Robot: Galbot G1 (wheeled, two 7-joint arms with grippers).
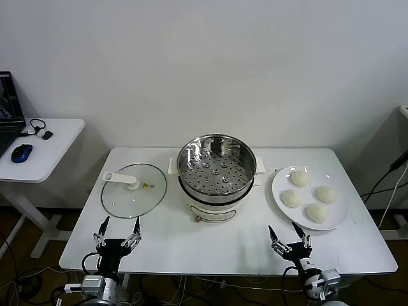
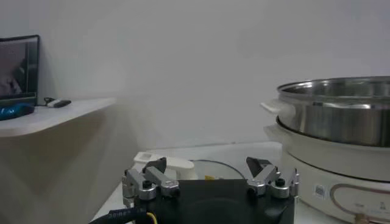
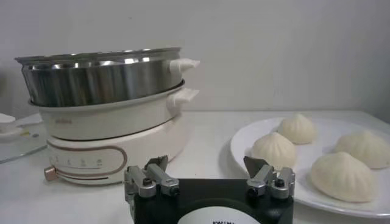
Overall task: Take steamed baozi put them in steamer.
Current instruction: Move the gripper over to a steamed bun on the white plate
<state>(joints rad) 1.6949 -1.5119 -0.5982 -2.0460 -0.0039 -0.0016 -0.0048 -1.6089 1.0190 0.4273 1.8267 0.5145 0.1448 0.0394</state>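
Several off-white baozi (image 1: 299,178) lie on a round white plate (image 1: 340,210) at the table's right; they also show in the right wrist view (image 3: 275,150). The steel steamer basket (image 1: 217,165) sits empty on its white pot base (image 1: 210,209) at the table's middle, and shows in both wrist views (image 3: 100,76) (image 2: 335,109). My left gripper (image 1: 118,227) is open and empty near the front left edge, below the lid. My right gripper (image 1: 289,231) is open and empty near the front edge, in front of the plate.
A flat glass lid (image 1: 134,190) with a white handle lies left of the steamer. A white side table (image 1: 38,150) at far left holds a blue mouse (image 1: 21,152) and a laptop. A white wall stands behind.
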